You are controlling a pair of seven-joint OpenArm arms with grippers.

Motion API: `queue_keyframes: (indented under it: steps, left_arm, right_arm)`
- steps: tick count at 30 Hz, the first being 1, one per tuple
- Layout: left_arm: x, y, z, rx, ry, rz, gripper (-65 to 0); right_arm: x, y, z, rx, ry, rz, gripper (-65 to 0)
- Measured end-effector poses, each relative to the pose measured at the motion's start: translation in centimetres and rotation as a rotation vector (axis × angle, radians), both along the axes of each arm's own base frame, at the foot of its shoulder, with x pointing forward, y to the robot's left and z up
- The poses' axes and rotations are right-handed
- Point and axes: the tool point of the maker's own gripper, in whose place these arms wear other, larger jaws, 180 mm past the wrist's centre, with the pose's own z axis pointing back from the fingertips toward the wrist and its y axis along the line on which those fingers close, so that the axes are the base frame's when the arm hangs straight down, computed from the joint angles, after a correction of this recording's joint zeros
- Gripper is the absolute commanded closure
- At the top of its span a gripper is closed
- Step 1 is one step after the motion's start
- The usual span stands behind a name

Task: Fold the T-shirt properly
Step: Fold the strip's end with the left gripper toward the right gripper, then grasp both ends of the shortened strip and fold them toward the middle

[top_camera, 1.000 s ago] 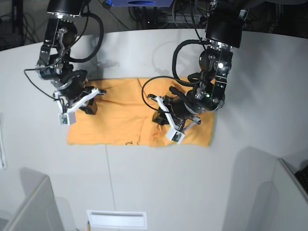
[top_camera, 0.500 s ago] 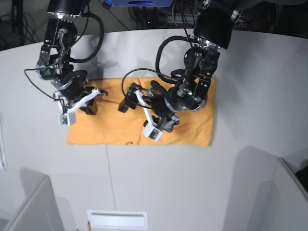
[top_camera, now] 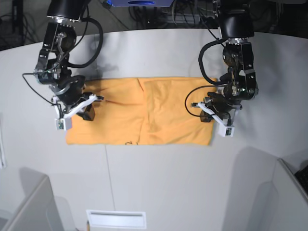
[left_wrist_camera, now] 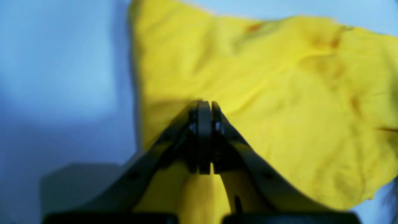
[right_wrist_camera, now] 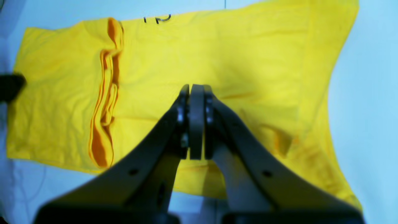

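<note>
Your soft orange-yellow cotton T-shirt (top_camera: 144,111) lies flat on the grey surface (top_camera: 159,187). Both tools, left (left_wrist_camera: 204,107) and right (right_wrist_camera: 196,90), are pressed together, empty. Grabbing one layer could skew the fold.

No legible text, brand, or number is visible. The T-shirt (right_wrist_camera: 217,56) carries small dark marks at one edge (right_wrist_camera: 157,19), also seen in the base view (top_camera: 131,143); they resemble characters but are too small and cut off to read.
</note>
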Motion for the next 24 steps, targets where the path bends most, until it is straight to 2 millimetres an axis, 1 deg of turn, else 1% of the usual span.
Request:
queue_keyframes:
  steps: [3, 5, 6, 7, 8, 9, 10, 11, 12, 15, 17, 19, 21, 22, 24]
  left_arm:
    - [0.4, 0.1, -0.4, -0.016, -0.055, 0.022, 0.0]
    - [-0.4, 0.0, -0.9, -0.026, -0.055, 0.016, 0.0]
    - [-0.9, 0.1, -1.3, -0.025, -0.047, 0.018, 0.0]
    - [-1.1, 0.2, -1.2, -0.032, -0.053, 0.025, 0.0]
    - [-1.2, 0.5, -0.9, -0.02, -0.054, 0.023, 0.0]
    - [-1.1, 0.8, -0.4, -0.009, -0.067, 0.032, 0.0]
    - [-0.9, 1.1, 0.2, 0.001, -0.086, 0.039, 0.0]
    - [-0.7, 1.4, 1.0, 0.012, -0.108, 0.035, 0.0]
    - [-0.7, 1.7, 2.1, 0.017, -0.139, 0.028, 0.0]
    - [-0.6, 4.1, 4.9, 0.056, -0.219, 0.077, 0.0]
    - [-1.1, 6.5, 6.1, 0.086, -0.248, 0.133, 0.0]
    - [-2.2, 9.1, 6.2, 0.124, -0.242, 0.178, 0.0]
    - [-3.5, 11.7, 5.9, 0.162, -0.219, 0.232, 0.0]
    - [-4.2, 12.7, 5.7, 0.174, -0.207, 0.253, 0.0]
    - [-5.6, 14.1, 5.0, 0.195, -0.177, 0.271, 0.0]
  right_arm:
    - [0.2, -3.8, -0.6, -0.011, 0.089, -0.086, 0.0]
    - [0.3, -5.8, -1.1, 0.008, 0.162, -0.134, 0.0]
    - [0.6, -6.9, -1.0, 0.026, 0.182, -0.166, 0.0]
    - [0.8, -7.6, -0.8, 0.049, 0.188, -0.19, 0.0]
    - [1.0, -8.1, -0.8, 0.083, 0.208, -0.208, -9.8]
    - [1.1, -8.8, -0.9, 0.106, 0.229, -0.226, -21.5]
    - [1.0, -9.3, -1.2, 0.122, 0.257, -0.239, -31.4]
    - [0.7, -9.9, -1.5, 0.131, 0.292, -0.243, -40.1]
    - [0.5, -10.3, -1.8, 0.115, 0.31, -0.216, -44.4]
    - [0.9, -10.7, -2.3, 0.112, 0.31, -0.1, -45.2]
    - [1.4, -10.7, -3.0, 0.168, 0.321, -0.087, -45.2]
    - [1.7, -10.6, -4.1, 0.239, 0.356, -0.084, -45.2]
    - [1.6, -10.2, -5.2, 0.326, 0.387, -0.078, -45.2]
    - [1.5, -10.2, -5.6, 0.357, 0.398, -0.082, -45.2]
    - [1.5, -10.1, -6.2, 0.403, 0.396, -0.096, -45.2]
